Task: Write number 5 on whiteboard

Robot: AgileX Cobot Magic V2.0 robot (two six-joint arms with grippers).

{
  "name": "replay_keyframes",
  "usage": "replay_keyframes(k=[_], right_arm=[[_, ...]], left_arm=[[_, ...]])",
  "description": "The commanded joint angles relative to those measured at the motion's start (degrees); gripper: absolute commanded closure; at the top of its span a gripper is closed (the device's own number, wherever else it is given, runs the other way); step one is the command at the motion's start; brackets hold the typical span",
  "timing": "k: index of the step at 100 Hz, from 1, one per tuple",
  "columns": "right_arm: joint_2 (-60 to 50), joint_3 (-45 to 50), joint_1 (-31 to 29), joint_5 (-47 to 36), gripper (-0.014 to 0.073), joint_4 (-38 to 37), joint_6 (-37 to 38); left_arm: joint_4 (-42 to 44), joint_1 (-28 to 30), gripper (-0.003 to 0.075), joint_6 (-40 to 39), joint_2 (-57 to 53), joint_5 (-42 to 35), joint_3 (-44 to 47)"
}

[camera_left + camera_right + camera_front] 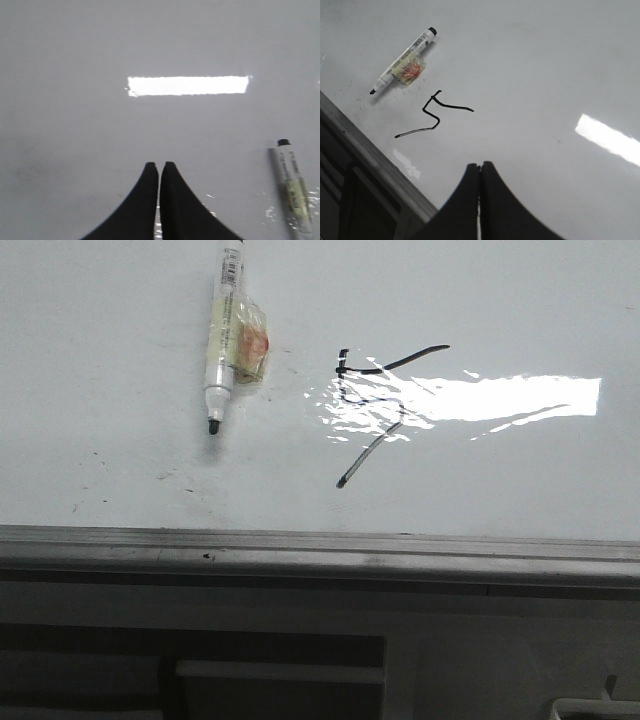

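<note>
The number 5 (372, 400) is drawn in thin black strokes on the whiteboard (120, 440), partly under glare. It also shows in the right wrist view (436, 116). A white marker (221, 340) with a black tip and yellow tape lies uncapped on the board left of the 5. It shows in the right wrist view (402, 68) and in the left wrist view (294, 186). My left gripper (159, 165) is shut and empty above bare board. My right gripper (480, 165) is shut and empty, apart from the 5. Neither gripper shows in the front view.
A grey metal edge rail (320, 545) runs along the board's near side, with grey panelled furniture (280, 660) beyond it. The rail also shows in the right wrist view (370, 160). Bright glare (500, 398) lies right of the 5.
</note>
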Motion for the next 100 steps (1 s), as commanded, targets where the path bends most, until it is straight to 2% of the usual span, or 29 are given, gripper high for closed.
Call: replay_keyframes(k=[1,10,18,28,32,36,46,47,50,59,66,76,84,94,100], right_arm=[[0.7,-1.5,-0.4,-4.6,0.0657,0.2,0.2],[0.7,-1.5,-0.4,-4.6,0.0657,0.2,0.2],[0.7,-1.5,-0.4,-4.6,0.0657,0.2,0.2],[0.7,-1.5,-0.4,-4.6,0.0657,0.2,0.2],[0.7,-1.5,-0.4,-4.6,0.0657,0.2,0.2],[0.7,-1.5,-0.4,-4.6,0.0657,0.2,0.2],[0.7,-1.5,-0.4,-4.6,0.0657,0.2,0.2],[0.7,-1.5,-0.4,-4.6,0.0657,0.2,0.2],[0.7,-1.5,-0.4,-4.6,0.0657,0.2,0.2],[0.7,-1.5,-0.4,-4.6,0.0657,0.2,0.2],[0.7,-1.5,-0.4,-4.6,0.0657,0.2,0.2],[0.7,-1.5,-0.4,-4.6,0.0657,0.2,0.2],[0.7,-1.5,-0.4,-4.6,0.0657,0.2,0.2],[0.7,-1.5,-0.4,-4.6,0.0657,0.2,0.2],[0.7,-1.5,-0.4,-4.6,0.0657,0.2,0.2]], left_arm=[[5.4,-0.1,0.0741,0.6,0.5,-0.5,-1.2],[6.1,2.1,0.0741,0.6,0.4,0.2,-1.1],[8.7,6.7,0.0741,0.6,0.4,3.0,-0.4],[15.3,16.0,0.0741,-0.1,0.4,14.9,1.7],[19.5,20.9,0.0741,-3.1,0.4,21.3,2.6],[23.5,25.1,0.0741,-7.8,0.4,26.5,3.4],[39.9,36.3,0.0741,-27.5,0.4,39.1,6.1],[42.9,37.8,0.0741,-32.9,0.4,41.5,6.4],[48.8,41.2,0.0741,-40.1,0.4,44.7,7.0],[66.3,48.2,0.0741,-61.5,0.4,53.4,8.8],[74.2,52.9,0.0741,-71.2,0.1,58.9,10.2],[75.4,56.6,0.0741,-72.8,-1.7,60.2,12.7],[76.1,57.5,0.0741,-74.4,-4.4,55.6,16.7],[81.5,57.4,0.0741,-83.8,-7.4,49.0,21.9],[88.8,57.4,0.0741,-91.3,-9.4,46.5,25.2]])
